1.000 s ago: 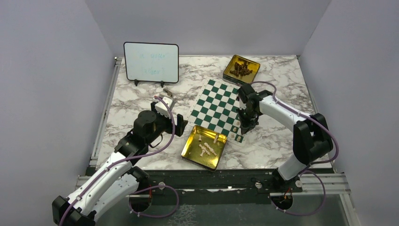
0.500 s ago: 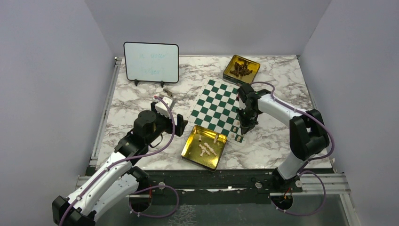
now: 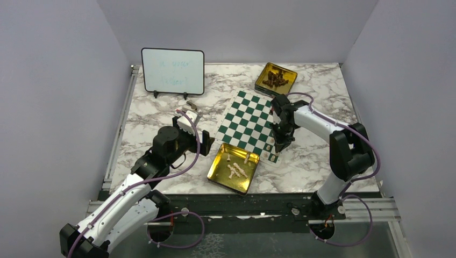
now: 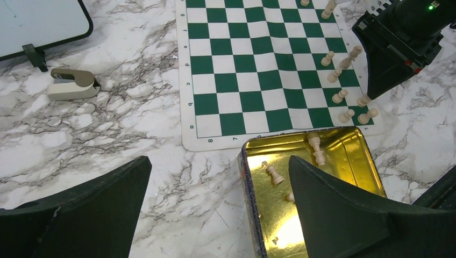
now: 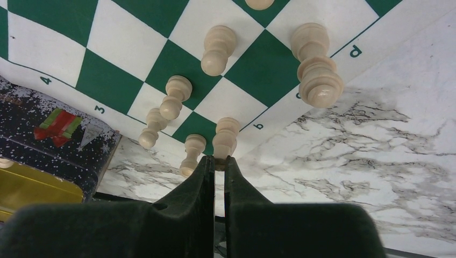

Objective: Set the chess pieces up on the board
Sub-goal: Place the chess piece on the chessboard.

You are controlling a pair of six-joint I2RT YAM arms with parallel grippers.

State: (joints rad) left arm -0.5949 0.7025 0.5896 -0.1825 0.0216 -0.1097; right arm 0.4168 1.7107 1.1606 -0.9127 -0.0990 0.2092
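Cream chess piece (image 5: 226, 137) pinched by its head in closed right gripper (image 5: 216, 161) at board (image 5: 107, 80) edge. Left gripper (image 4: 218, 161) spread wide, nothing gripped.

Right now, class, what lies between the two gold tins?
The green-and-white chessboard lies between the tin of cream pieces and the tin of dark pieces; the top external view shows it.

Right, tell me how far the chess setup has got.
Done: a handful of pale pieces stand along one edge of the board. In hand: the right gripper is shut on a piece at the board's corner. Still to do: other pieces lie in the near gold tin, dark pieces sit in the far tin, most squares are bare, and the left gripper hangs open.
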